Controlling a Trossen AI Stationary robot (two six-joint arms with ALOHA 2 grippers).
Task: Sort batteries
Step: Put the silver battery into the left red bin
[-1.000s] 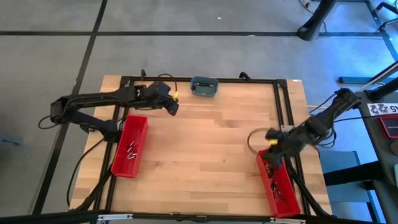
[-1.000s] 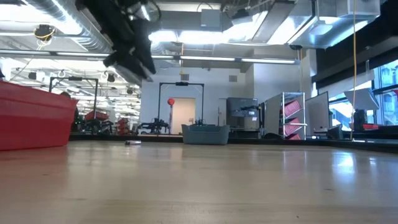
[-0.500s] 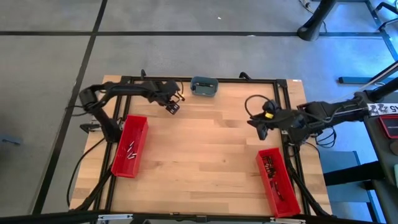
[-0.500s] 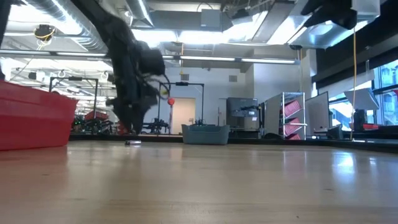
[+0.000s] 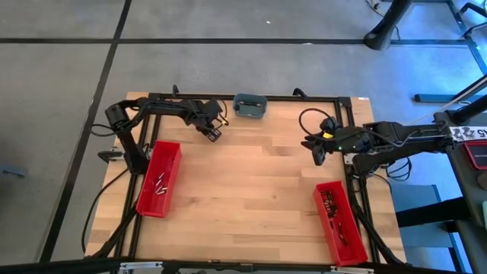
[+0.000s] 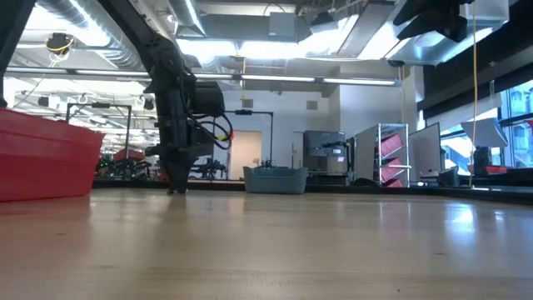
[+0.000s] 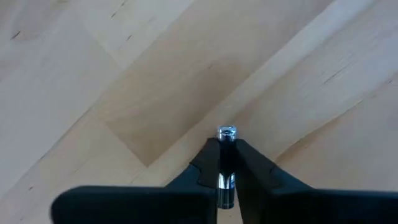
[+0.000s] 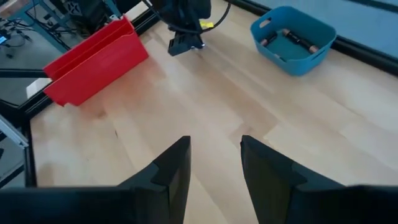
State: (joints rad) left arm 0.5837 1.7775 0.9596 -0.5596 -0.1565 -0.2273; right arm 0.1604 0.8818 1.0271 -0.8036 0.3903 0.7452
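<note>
One battery point(image 7: 226, 132), dark with a silvery end, sits between the fingers of my left gripper point(image 7: 226, 163), which is shut on it. This gripper point(image 5: 214, 135) stands low at the table's far left and points steeply down; its tips point(image 6: 176, 187) are at table level. My right gripper point(image 8: 215, 155) is open with nothing between its fingers. It hangs high over the table's right part point(image 5: 318, 156). More batteries lie in the blue dish point(image 8: 292, 38) and in both red bins. My left gripper pinches the battery's dark body point(image 7: 226, 155) between its two fingers, coming from above and pointing steeply down. The battery lies along the fingers, and its silvery end point(image 7: 226, 132) sticks out past the fingertips. Whether it is clear of the table, I cannot tell.
The blue dish point(image 5: 249, 106) stands at the middle of the far edge. One red bin point(image 5: 159, 178) lies along the left side, another point(image 5: 340, 221) at the near right. A black frame point(image 5: 346, 129) borders the wooden table. Bare wood lies between the bins.
My left gripper has come down steeply near the far left, onto a battery that lay on the table, and now has it between its fingers. My right gripper has swung from over the right red bin toward the far edge and risen.
</note>
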